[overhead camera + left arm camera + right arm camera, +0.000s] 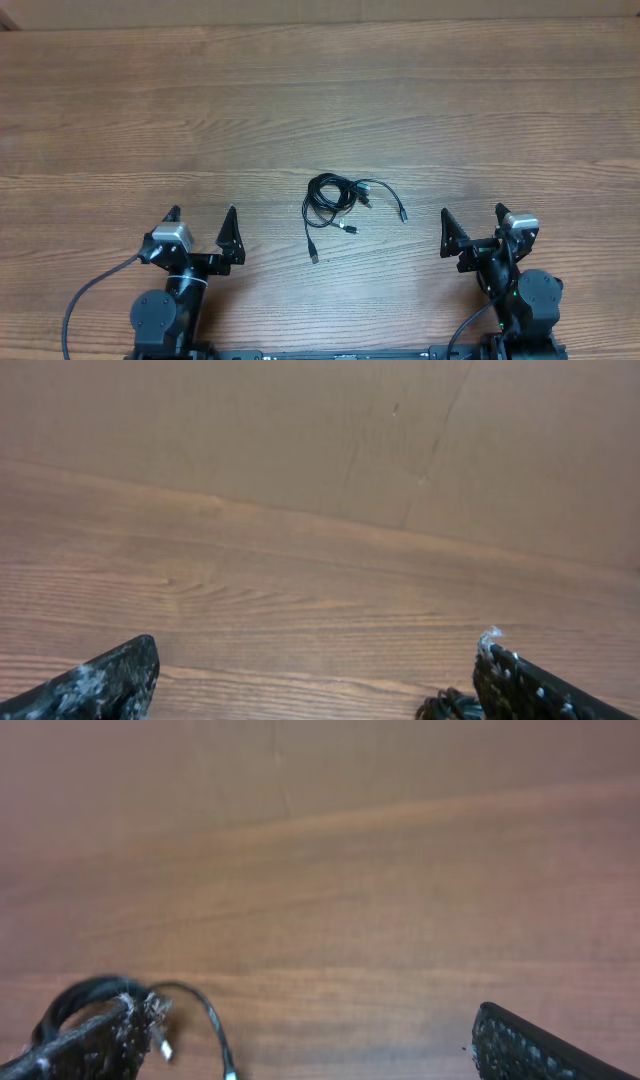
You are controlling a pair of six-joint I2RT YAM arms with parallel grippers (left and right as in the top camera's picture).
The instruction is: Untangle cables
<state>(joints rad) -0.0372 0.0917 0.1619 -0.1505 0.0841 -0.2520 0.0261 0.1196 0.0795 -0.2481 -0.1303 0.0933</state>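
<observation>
Bundled black cables (335,200) lie at frame centre on a brown wood-grain surface (320,80), between the left claw (202,211) and right claw (471,210), both spread wide, holding nothing.

2 grippers (202,216) (472,212), 1 cable tangle (338,196).

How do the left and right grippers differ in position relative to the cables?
The left gripper sits left of the cables; the right gripper sits right of them. The right gripper is nearer the cables than the left gripper. Both are open, empty and apart from the cables.
</observation>
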